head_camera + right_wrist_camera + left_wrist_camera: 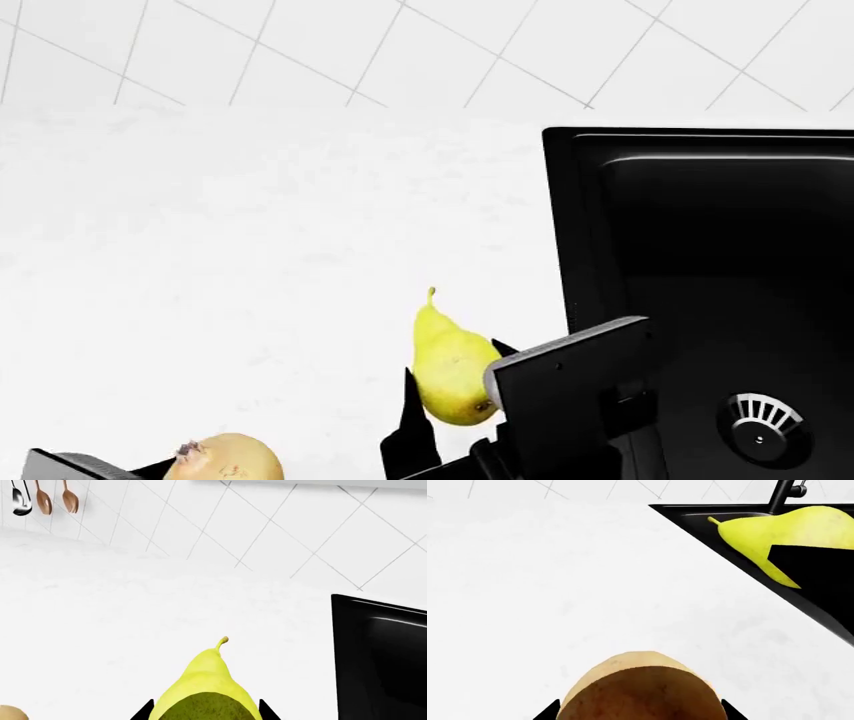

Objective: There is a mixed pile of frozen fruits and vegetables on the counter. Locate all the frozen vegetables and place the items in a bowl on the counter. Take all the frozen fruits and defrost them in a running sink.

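My right gripper (pixel 205 711) is shut on the yellow-green pear (pixel 208 680), stem pointing away, one black finger on each side. In the head view the pear (pixel 449 365) hangs over the white counter (pixel 240 250), just left of the black sink (pixel 721 250). My left gripper (pixel 640 711) is shut on the rounded yellow-tan item (pixel 640 687), its brownish end towards the camera. That item shows at the head view's lower left (pixel 230 460). The pear also shows in the left wrist view (pixel 787 532). The eggplant, carrot and bowl are out of view.
The sink has a silver drain strainer (pixel 761 415) in its near basin, and its black faucet (pixel 784 495) stands at the far rim. A white tiled wall (pixel 400 50) backs the counter. Hanging utensils (pixel 43 500) show on the wall to the far left.
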Controlling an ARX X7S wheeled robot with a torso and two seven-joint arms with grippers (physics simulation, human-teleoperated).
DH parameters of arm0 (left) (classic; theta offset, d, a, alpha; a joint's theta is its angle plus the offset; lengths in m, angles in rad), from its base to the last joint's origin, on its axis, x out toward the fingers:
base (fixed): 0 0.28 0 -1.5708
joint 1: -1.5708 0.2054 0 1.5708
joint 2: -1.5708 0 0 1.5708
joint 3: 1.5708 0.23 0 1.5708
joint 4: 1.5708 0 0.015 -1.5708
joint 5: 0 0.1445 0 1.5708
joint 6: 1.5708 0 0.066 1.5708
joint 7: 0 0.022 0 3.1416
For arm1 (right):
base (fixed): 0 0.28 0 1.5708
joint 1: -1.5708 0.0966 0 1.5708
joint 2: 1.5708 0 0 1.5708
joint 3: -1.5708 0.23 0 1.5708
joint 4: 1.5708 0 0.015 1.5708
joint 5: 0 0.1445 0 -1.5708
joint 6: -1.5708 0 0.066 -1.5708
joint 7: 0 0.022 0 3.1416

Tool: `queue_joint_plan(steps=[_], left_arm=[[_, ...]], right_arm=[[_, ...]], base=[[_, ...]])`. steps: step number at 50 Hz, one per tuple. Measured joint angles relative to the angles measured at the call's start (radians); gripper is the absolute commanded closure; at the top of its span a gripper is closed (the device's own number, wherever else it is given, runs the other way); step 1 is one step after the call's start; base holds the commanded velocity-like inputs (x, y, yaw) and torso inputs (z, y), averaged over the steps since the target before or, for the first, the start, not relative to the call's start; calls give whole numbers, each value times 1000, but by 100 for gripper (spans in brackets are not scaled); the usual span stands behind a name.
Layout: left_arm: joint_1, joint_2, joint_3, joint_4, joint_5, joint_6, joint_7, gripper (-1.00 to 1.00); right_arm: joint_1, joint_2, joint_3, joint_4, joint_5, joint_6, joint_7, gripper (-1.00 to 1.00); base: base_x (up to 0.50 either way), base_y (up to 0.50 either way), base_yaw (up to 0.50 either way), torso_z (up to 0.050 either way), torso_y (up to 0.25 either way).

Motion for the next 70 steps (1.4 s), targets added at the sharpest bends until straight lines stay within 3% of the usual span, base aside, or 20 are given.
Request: queue_joint_plan(steps=[15, 16, 31, 48, 70], left_arm=[[-9, 12, 30, -17, 15, 0, 9, -100], [-9, 12, 30, -15, 14, 1, 8, 100], [6, 4, 15, 55, 18, 5, -20, 100], [6, -71, -119, 195, -59, 14, -131, 100], [-18, -145, -258, 233, -70, 35, -242, 100]], right_arm=[[-20, 2, -4, 1, -9, -18, -3, 100], [-21, 2, -4, 0, -10, -20, -2, 100], [-51, 23, 16, -25, -3, -45, 7, 100], [-81, 71, 116, -124, 82, -68, 85, 100], [-289, 221, 326, -241, 122, -145, 251, 100]], base=[[0, 0, 0, 0, 0], [0, 0, 0, 0, 0], [0, 0, 0, 0, 1], [0, 0, 0, 0, 0], [0, 0, 0, 0, 0]])
